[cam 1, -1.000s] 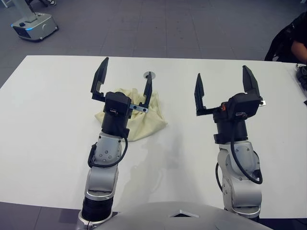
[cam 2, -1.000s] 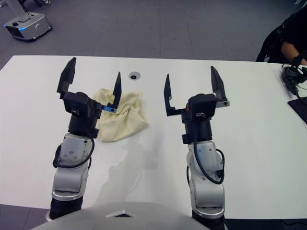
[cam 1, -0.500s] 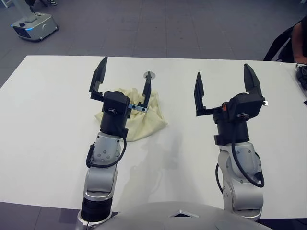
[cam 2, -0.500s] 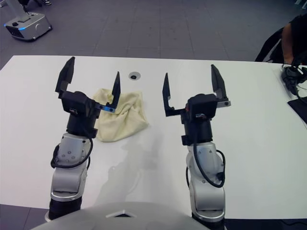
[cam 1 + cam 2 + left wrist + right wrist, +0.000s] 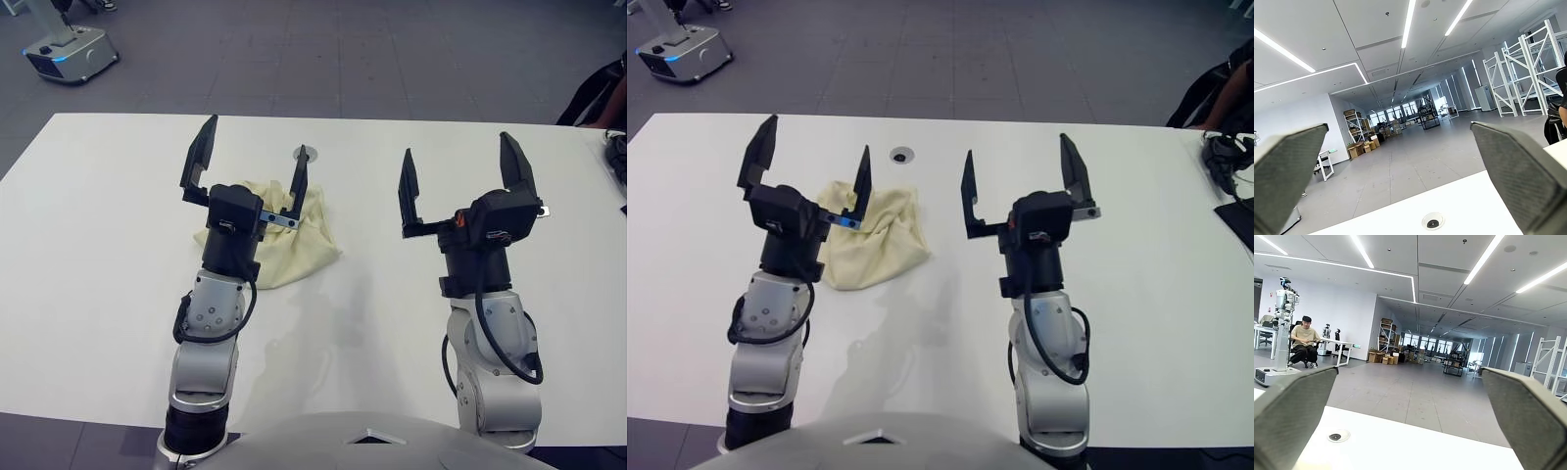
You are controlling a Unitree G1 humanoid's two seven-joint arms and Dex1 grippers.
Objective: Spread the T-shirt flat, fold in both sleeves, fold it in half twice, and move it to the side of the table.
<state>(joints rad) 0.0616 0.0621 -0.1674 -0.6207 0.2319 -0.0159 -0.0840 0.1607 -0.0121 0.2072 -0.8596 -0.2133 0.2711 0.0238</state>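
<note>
- On the left half of the desk (image 5: 88, 255), nearer its far edge than its near one, the T-shirt (image 5: 299, 245) lies in a crumpled pale-yellow heap, not spread flat.
- A round cable port (image 5: 299, 153) is set in the desk just beyond the heap, toward the far edge.
- The left tool (image 5: 258, 137) stands raised over the near-left part of the heap, and its wrist hides some of the cloth from the head camera. Its two fingers are spread wide, point up and toward the far edge, and hold nothing.
- Whether that wrist touches the cloth cannot be told.
- The right tool (image 5: 457, 146) stands raised over bare desk right of the middle, well apart from the T-shirt. It is likewise spread wide and empty.
- From the left wrist, the fingers (image 5: 1288, 171) frame the far edge of the desk with the cable port between them.
- From the right wrist, the fingers (image 5: 1518, 411) stand apart over the white desk top.
</note>
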